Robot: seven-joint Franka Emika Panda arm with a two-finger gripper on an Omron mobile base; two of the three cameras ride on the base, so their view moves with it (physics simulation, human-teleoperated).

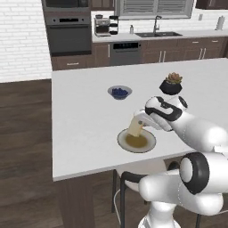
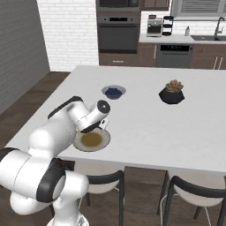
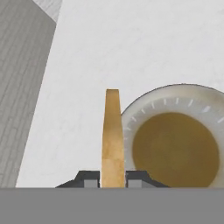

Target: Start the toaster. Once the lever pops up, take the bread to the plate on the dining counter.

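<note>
**Bread held above the plate's edge**

While our gripper (image 3: 113, 177) pinches the bread (image 3: 112, 140) edge-on between its narrow jaws, the slice hangs tilted over the far rim of the plate (image 1: 149, 144), which rests on the white dining counter (image 1: 84, 120).

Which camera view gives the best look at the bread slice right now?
The left base view: the bread shows its pale face, tilted over the plate rim. The hand view shows it edge-on between the fingertips of the gripper. In the right base view the arm covers it.
</note>
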